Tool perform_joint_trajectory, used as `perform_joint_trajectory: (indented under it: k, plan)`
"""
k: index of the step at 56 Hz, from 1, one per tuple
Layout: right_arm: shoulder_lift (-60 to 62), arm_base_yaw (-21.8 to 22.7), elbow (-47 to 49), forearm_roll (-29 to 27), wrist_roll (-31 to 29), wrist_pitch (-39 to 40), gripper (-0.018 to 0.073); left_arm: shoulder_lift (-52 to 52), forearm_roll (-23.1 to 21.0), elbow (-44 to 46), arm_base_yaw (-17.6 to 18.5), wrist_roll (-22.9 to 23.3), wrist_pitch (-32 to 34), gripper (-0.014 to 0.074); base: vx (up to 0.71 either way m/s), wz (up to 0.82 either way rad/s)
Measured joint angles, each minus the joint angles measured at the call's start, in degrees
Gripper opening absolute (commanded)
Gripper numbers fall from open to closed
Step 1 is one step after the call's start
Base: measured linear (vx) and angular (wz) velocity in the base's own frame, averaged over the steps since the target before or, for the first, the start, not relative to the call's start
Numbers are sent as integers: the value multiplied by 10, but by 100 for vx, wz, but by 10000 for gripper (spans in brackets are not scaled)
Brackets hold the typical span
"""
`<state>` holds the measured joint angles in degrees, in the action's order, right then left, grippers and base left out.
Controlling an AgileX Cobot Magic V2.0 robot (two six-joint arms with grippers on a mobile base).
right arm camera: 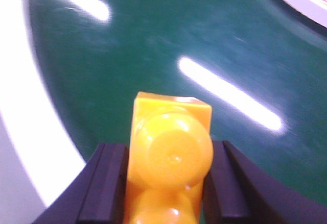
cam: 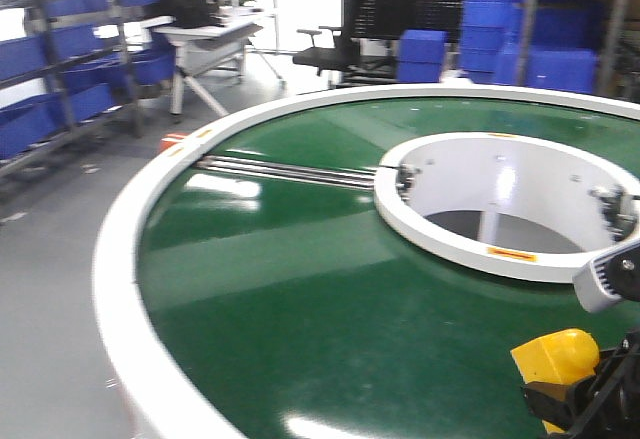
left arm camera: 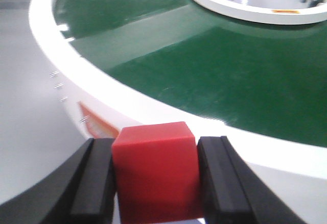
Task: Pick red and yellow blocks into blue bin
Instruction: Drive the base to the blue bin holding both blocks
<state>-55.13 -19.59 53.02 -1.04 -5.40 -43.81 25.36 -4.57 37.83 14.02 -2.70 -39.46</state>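
Left hand (left arm camera: 156, 183) is clamping the plain red plastic cube (left arm camera: 153, 152) tight, near the white rim of the round green bench (left arm camera: 214, 66). Right hand (right arm camera: 166, 183) is pinching the studded yellow plastic brick (right arm camera: 171, 142) above the green surface.

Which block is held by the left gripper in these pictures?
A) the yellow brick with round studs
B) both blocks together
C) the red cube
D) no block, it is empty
C: the left wrist view shows the red cube clamped in the left gripper, while the yellow brick is in the right gripper.
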Motion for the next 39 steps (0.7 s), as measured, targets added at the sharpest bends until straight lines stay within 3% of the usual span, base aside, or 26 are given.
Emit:
perform_joint_trajectory:
  k: [39]
  plan:
    - [0,0,0,0,0,0,307,0,0,0,0,0,0,224,-4,56]
